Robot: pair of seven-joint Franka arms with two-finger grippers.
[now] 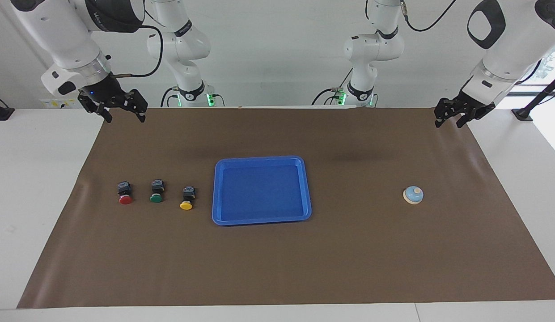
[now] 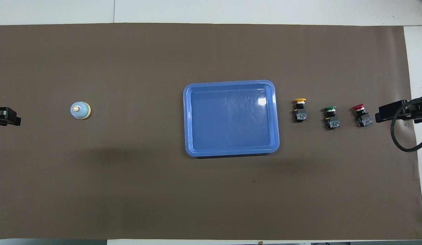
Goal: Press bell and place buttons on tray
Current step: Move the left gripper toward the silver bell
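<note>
Blue and flat, the tray [image 1: 261,190] lies in the middle of the desk [image 1: 349,259] with nothing in it. Three buttons sit in a row beside it, toward the right arm's end: yellow button [image 1: 187,198] closest to the tray, then green button [image 1: 157,191], then red button [image 1: 124,193]. The bell [image 1: 413,195] stands alone toward the left arm's end. The right gripper [image 1: 125,117] hangs high over its corner, fingers spread wide, holding nothing. The left gripper [image 1: 448,121] hangs over its corner, fingers a little apart, holding nothing.

Our two white arms, black at the tips

We carry black grippers, right gripper [image 1: 123,108] and left gripper [image 1: 451,117], black cables, green base lights.
</note>
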